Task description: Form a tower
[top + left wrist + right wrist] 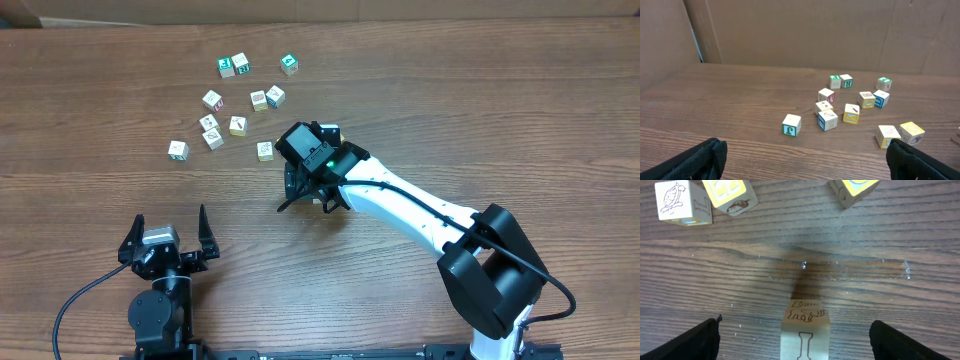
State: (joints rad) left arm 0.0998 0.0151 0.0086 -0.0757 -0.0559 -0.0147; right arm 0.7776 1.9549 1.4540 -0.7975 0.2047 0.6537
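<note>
We see the tower point(805, 315) from the right wrist camera. It stands on the table point(480, 90) right between the fingers of the right pincer point(794, 339), about midway, and neither finger touches it. That pincer is spread wide, with a clear gap on each side. The tower's long axis runs upright, toward the lens, so its top cube shows most, and we cannot tell how many lie beneath. From overhead the right arm hides it.

The right arm is much the nearer. The left pincer point(168, 220) rests near the front edge, also spread and holding nothing, well apart from the tower.

The top cube is pale wood with sharp edges. It has a letter I on its upper face and a brown outline of an animal on its side. The fingers are matte black and soft-looking. The table is dark wood grain with a faint sheen. Loose cubes point(238, 125) lie scattered beyond the tower, some yellow, some with green or blue faces.

We judge the next move must stay square to the tower, since a sideways brush could topple it.
</note>
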